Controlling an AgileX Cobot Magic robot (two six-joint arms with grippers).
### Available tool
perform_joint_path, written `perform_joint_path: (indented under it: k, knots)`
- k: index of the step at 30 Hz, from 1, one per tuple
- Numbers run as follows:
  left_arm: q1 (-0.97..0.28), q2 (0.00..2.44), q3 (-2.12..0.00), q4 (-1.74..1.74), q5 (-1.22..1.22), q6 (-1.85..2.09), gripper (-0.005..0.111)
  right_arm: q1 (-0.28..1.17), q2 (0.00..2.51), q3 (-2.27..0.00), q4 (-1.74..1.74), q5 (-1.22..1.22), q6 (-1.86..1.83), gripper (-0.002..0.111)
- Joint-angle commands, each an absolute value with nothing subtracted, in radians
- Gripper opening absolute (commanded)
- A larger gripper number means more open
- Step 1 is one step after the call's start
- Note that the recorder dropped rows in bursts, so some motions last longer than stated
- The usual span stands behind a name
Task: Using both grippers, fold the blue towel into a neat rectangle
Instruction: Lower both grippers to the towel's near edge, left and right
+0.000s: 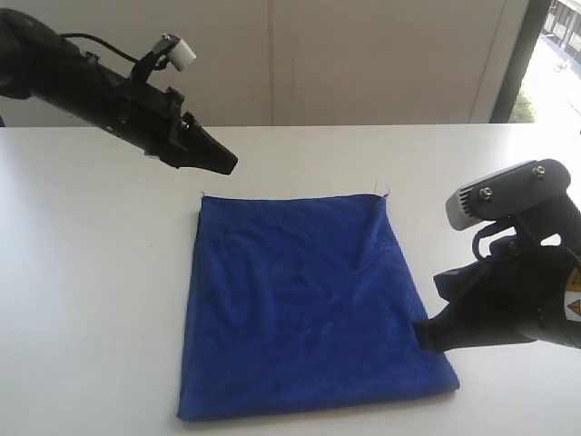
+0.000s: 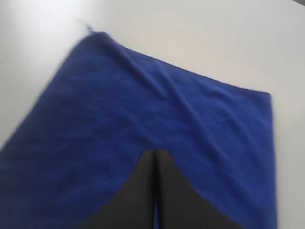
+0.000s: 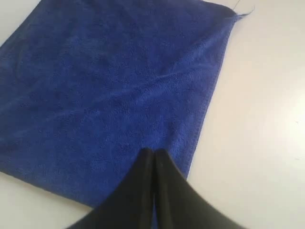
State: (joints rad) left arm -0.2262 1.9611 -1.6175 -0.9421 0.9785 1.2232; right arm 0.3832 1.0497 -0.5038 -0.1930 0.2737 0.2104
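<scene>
The blue towel lies flat on the white table as a tidy rectangle, with loose threads at its far corners. My left gripper hangs in the air just beyond the towel's far left corner, jaws shut and empty. In the left wrist view its gripper points over the blue towel. My right gripper sits by the towel's right edge near the front, shut with nothing in it. In the right wrist view that gripper hovers over the edge of the blue towel.
The white table spreads around the towel on all sides. A pale wall stands behind it, and a window with a dark frame is at the far right.
</scene>
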Motion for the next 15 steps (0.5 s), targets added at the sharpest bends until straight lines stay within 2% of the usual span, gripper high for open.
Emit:
perform_joint_path:
  k: [1, 7, 15]
  knots:
    - [-0.269, 1.832, -1.587, -0.778, 1.052, 1.133, 0.0, 0.378, 1.05, -0.563, -0.179, 0.446, 0.212, 0.0]
    - [-0.431, 1.654, -1.458, -0.396, 0.842, 0.884, 0.0, 0.378, 1.052, -0.76, -0.175, 0.821, 0.047, 0.0]
    - [-0.682, 1.49, -1.204, -0.075, 0.768, 0.595, 0.0, 0.378, 1.169, -0.957, -0.046, 1.171, -0.386, 0.0]
